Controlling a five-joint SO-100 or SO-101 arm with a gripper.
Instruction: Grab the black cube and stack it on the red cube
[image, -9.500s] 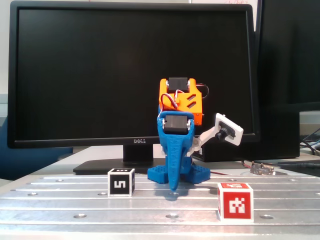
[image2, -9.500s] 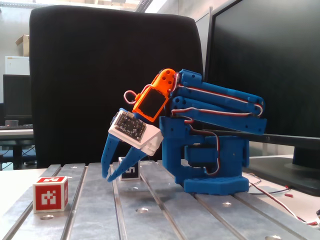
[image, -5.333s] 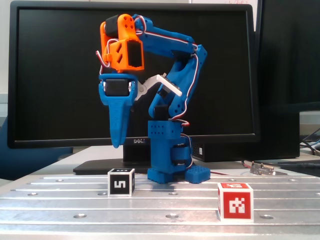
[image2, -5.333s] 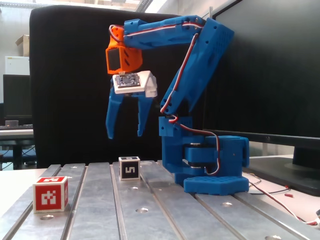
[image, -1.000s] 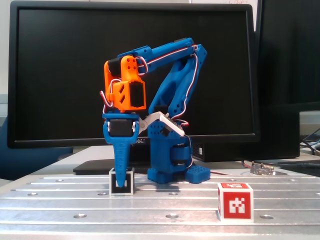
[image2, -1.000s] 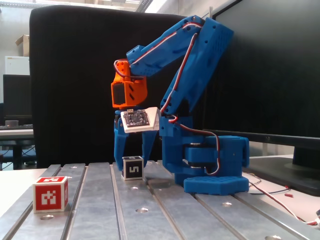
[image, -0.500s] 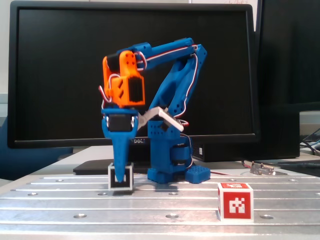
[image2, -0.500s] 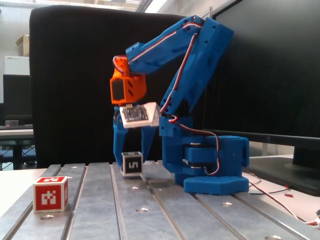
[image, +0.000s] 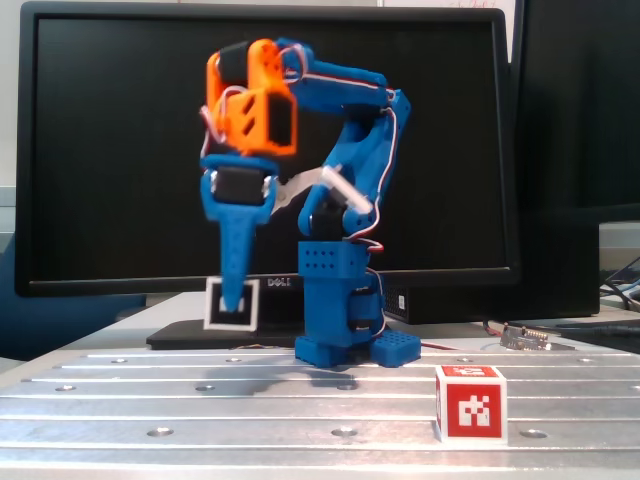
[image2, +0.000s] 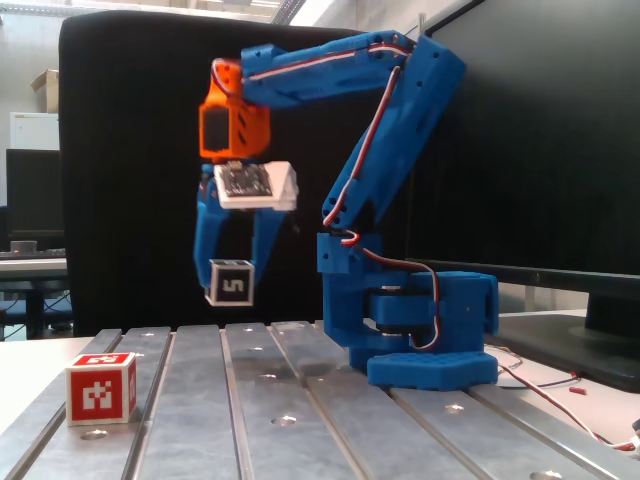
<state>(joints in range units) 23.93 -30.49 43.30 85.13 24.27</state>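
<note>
The black cube (image: 232, 304) (image2: 230, 282), white-edged with a white "5" on its dark face, hangs in the air above the metal table. My blue gripper (image: 233, 300) (image2: 231, 280) points straight down and is shut on it, one finger on each side. The red cube (image: 471, 402) (image2: 100, 388) with a white pixel marker rests on the table, at the front right in one fixed view and at the front left in the other. The gripper is well clear of it, higher up and off to the side.
The arm's blue base (image: 346, 325) (image2: 420, 330) stands on the grooved aluminium table (image: 300, 400) (image2: 300, 420). A large black monitor (image: 270, 130) rises behind it. A small metal part (image: 526, 337) and cables lie at the back right.
The gripper closed on the black cube on the table and has lifted it upward; the arm is now raised and has swung away from the red cube's side. The red cube has not moved.
</note>
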